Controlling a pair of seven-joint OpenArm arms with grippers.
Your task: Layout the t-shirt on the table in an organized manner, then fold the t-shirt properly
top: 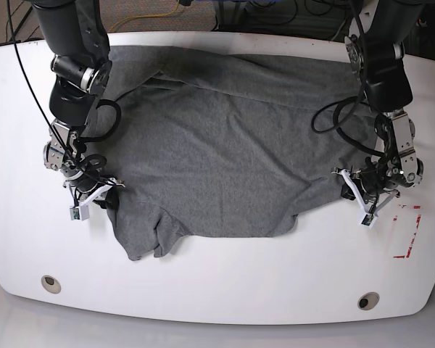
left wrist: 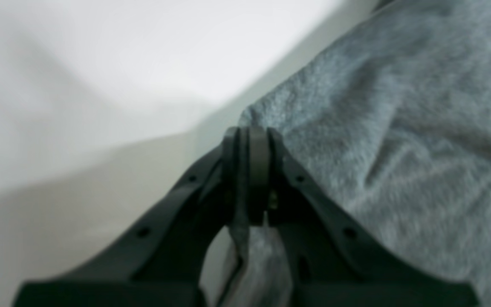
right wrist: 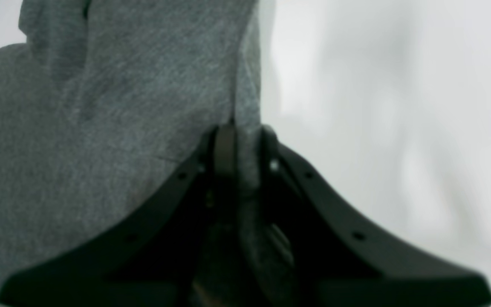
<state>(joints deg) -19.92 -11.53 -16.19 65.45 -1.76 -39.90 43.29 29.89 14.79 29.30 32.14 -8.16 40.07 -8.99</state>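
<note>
Both end effectors (left wrist: 249, 140) (right wrist: 241, 140) pinching t-shirt (top: 225, 152)

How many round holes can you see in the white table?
2. One hole is near the table's front edge on the base view's left, the other hole near the front edge on its right. The t-shirt could hide more.

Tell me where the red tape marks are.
In the base view, the red tape marks sit on the table at its right edge, just below the left gripper and clear of the t-shirt.
</note>
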